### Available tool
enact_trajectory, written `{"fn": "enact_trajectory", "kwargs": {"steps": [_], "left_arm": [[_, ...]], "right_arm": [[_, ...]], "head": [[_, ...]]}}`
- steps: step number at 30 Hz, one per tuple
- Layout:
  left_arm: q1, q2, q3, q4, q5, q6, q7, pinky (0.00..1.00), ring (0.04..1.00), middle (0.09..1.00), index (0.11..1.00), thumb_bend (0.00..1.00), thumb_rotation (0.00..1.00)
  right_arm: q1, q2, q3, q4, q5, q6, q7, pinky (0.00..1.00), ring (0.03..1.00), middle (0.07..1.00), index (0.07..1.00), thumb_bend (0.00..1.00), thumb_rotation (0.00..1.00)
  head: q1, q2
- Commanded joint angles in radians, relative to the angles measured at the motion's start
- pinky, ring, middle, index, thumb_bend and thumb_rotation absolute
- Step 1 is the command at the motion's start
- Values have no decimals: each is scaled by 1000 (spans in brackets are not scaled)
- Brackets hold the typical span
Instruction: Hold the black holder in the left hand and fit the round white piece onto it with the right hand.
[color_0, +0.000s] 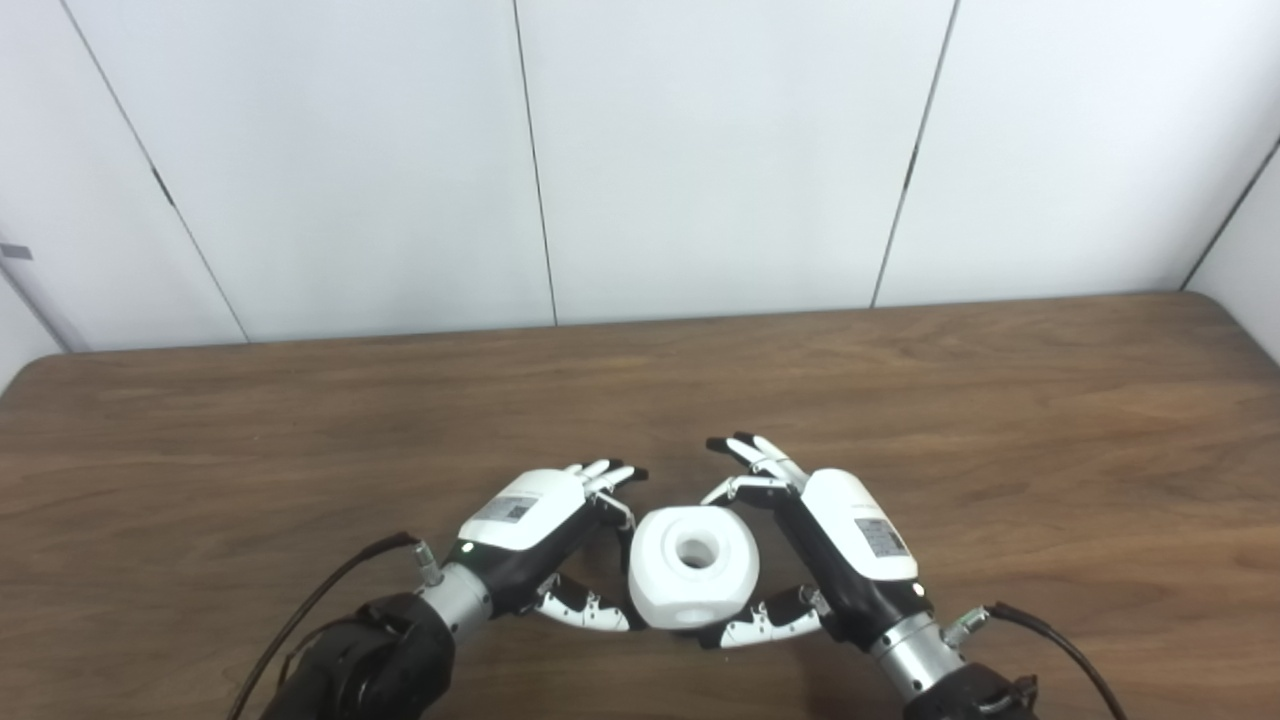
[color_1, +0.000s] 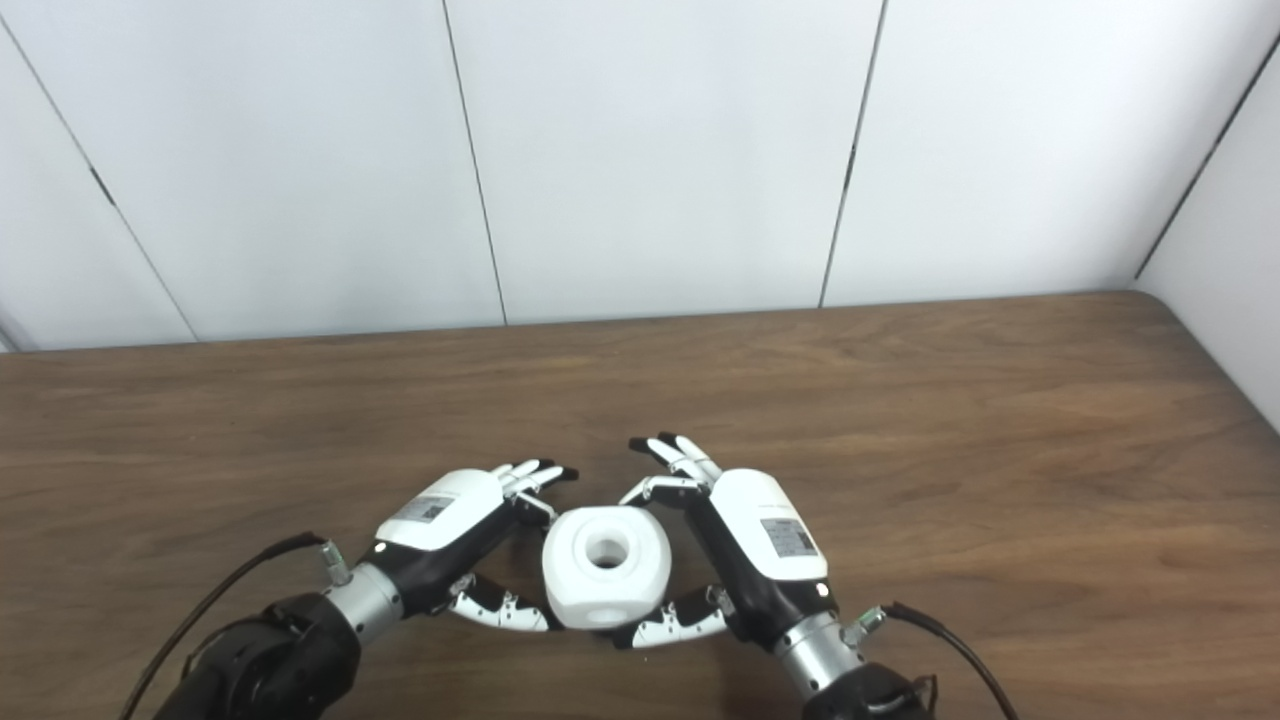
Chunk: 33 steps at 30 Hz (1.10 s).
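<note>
The round white piece, a chunky block with a hole in its top face, is held up over the wooden table near the front edge. My left hand flanks it on the left, fingers spread and curled above, thumb lying by its lower left side. On the other side my right hand mirrors that pose, its thumb by the piece's lower right side. Whether the left thumb touches the piece I cannot tell. My right hand grips it between its curled finger and thumb. No black holder shows in either view.
White wall panels rise behind the table's far edge. Black cables trail from both wrists toward the front edge. The table's rounded corners show at far left and far right.
</note>
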Motion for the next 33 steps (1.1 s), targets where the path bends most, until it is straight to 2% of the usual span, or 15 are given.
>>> {"fn": "enact_trajectory", "kwargs": {"steps": [1, 33], "left_arm": [[-21, 10, 4, -35, 4, -13, 7, 1000, 1000, 967, 481, 518, 48], [-19, 7, 1, -29, 9, -13, 10, 1000, 1000, 966, 481, 518, 48]], "right_arm": [[-21, 6, 0, 13, -5, -14, -10, 800, 932, 900, 479, 511, 133], [-17, 3, 3, 6, 0, -9, -3, 826, 937, 902, 480, 510, 135]], "head": [[0, 0], [-2, -9]]}}
